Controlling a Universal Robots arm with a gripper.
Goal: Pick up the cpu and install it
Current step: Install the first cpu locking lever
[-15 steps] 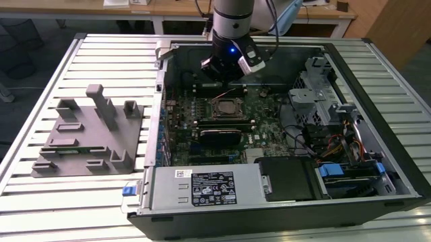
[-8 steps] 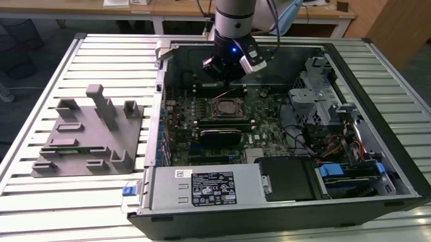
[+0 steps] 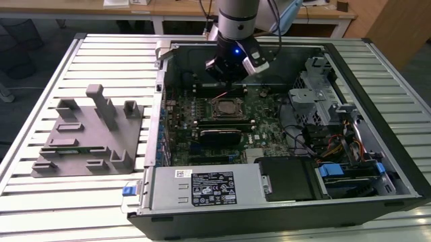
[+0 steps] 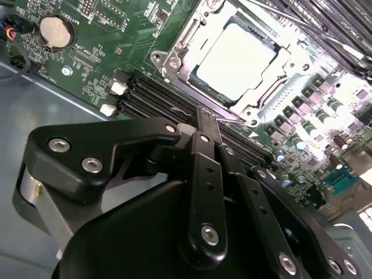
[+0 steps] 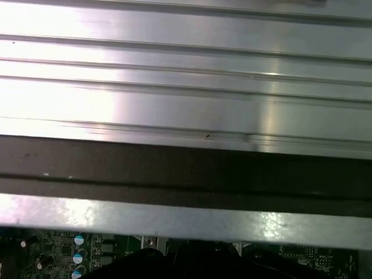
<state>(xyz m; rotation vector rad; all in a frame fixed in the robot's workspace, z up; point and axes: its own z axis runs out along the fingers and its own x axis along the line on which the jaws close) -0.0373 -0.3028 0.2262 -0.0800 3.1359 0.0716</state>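
The cpu (image 4: 232, 61), a silvery-white square, lies flat inside the black socket's metal frame (image 4: 174, 55) on the green motherboard. In the exterior view the cpu (image 3: 225, 106) sits mid-board inside the open computer case. My gripper (image 3: 227, 84) hangs just behind the socket, toward the case's rear wall and a little above the board. In the second wrist view the black fingers (image 4: 204, 125) stand together with nothing between them, their tips over the memory slots (image 4: 157, 96) beside the socket. My gripper (image 4: 207, 119) is apart from the cpu.
A grey plastic fixture (image 3: 88, 136) lies on the slatted table (image 3: 40, 201) at the exterior view's left, with a green memory stick (image 3: 67, 149) in it. Inside the case are a power supply (image 3: 202, 189), a drive cage (image 3: 323, 96) and cables (image 3: 330, 146). The case wall (image 5: 186, 168) is close by.
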